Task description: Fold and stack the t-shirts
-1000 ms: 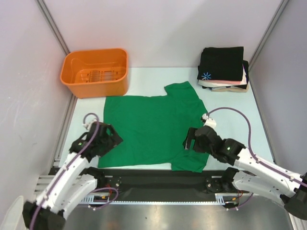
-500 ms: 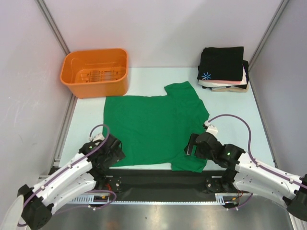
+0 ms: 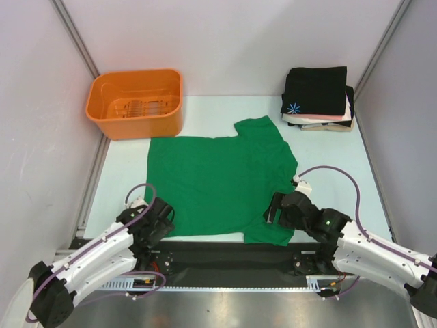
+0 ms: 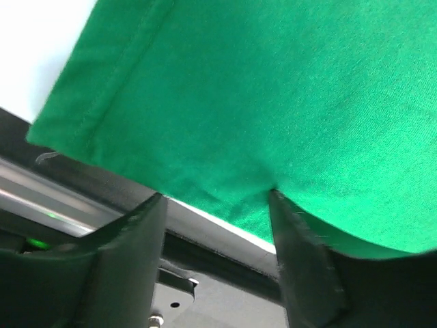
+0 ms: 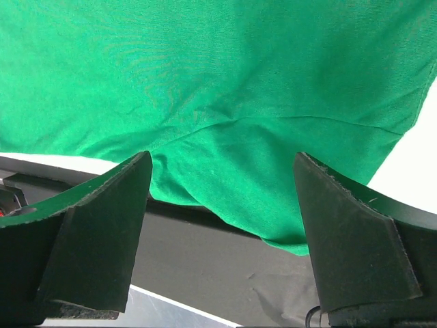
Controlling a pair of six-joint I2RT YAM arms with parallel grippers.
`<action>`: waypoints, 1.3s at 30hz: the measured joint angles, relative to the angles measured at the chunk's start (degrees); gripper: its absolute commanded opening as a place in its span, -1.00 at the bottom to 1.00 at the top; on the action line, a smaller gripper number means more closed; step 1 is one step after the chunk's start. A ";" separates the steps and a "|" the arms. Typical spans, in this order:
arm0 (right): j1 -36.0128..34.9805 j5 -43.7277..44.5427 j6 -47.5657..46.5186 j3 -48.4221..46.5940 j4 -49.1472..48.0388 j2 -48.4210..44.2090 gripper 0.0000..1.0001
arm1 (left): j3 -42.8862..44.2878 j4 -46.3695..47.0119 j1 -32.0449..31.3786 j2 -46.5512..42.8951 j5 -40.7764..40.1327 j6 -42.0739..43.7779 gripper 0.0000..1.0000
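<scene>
A bright green t-shirt (image 3: 218,184) lies spread flat on the table, its bottom hem at the left and one side along the near edge. My left gripper (image 3: 162,222) sits low at the hem's near left corner. In the left wrist view the green cloth (image 4: 273,102) reaches down between the tips of the left gripper (image 4: 217,198), whose jaws stand partly apart with the right fingertip (image 4: 290,225) touching cloth. My right gripper (image 3: 273,208) is at the near right corner. In the right wrist view it (image 5: 224,160) is wide open with the green cloth (image 5: 225,82) between and beyond its fingers. A folded stack of t-shirts (image 3: 318,96), black on top, rests at the back right.
An orange basket (image 3: 135,102) stands at the back left, holding nothing. A black strip (image 3: 225,251) runs along the table's near edge under the shirt's side. Grey walls close in both sides.
My left arm has swung in and toward the near edge to the shirt's near left corner, and its jaws have narrowed. The right gripper has slid slightly toward the near edge, still wide.
</scene>
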State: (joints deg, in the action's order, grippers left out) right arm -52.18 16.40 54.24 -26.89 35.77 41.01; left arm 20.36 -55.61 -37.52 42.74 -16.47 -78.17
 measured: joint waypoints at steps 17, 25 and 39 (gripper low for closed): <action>-4.22 0.39 8.61 2.47 8.20 0.85 0.50 | 0.74 -2.51 2.40 -1.49 2.40 5.75 -0.92; -10.10 1.66 14.75 4.28 11.96 2.64 0.30 | 0.35 4.15 3.21 -3.21 -1.03 7.78 -0.98; -10.27 7.82 12.90 -0.09 9.46 4.35 -1.00 | 2.19 8.55 4.07 -3.37 -1.57 11.50 -0.99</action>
State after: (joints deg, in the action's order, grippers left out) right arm -62.46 24.23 67.13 -26.98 45.23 45.36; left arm 22.55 -47.07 -33.45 39.38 -18.04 -66.67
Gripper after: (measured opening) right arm 0.018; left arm 0.011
